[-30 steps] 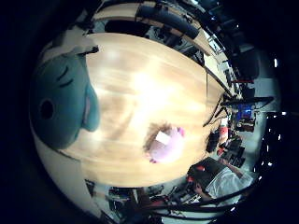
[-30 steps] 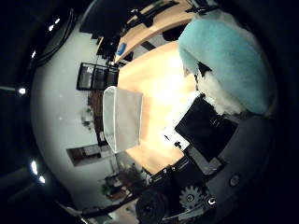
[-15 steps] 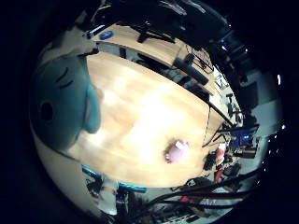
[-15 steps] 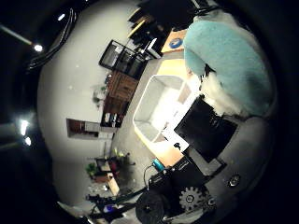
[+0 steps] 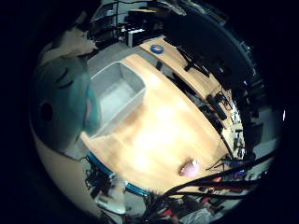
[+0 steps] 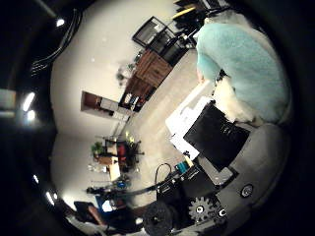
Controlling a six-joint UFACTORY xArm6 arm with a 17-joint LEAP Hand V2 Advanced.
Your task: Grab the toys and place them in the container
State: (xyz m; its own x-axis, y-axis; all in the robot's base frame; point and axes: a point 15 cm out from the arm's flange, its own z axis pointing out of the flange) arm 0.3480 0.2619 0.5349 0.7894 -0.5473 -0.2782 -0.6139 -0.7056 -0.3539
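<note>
Teal plush toy with stitched eye sits right against the palm at 9 o'clock in the little-finger view, filling that side, so it is carried close. Just beside it, toward 11 o'clock, the grey rectangular open plastic container (image 5: 117, 93) sits on the light wooden counter (image 5: 163, 135); it looks empty from here.

Step in hand, as I read it: carry the plush over the bin and release. Do it well: centre the palm over the bin's open mouth before letting go, since the toy is bulky relative to the opening, and come down low so it does not bounce off a wall.

Small pink soft toy (image 5: 189, 167) lies at 5 o'clock, well apart from the bin, near the counter's edge; that one is left to fetch.

Thumb view: white-and-black hand (image 6: 216, 142) parts press against the plush at 2 o'clock, so the hand looks clamped on the toy. Fingertips are hidden behind the toy, so grip security is hard to judge. The bin is not visible there.
</note>
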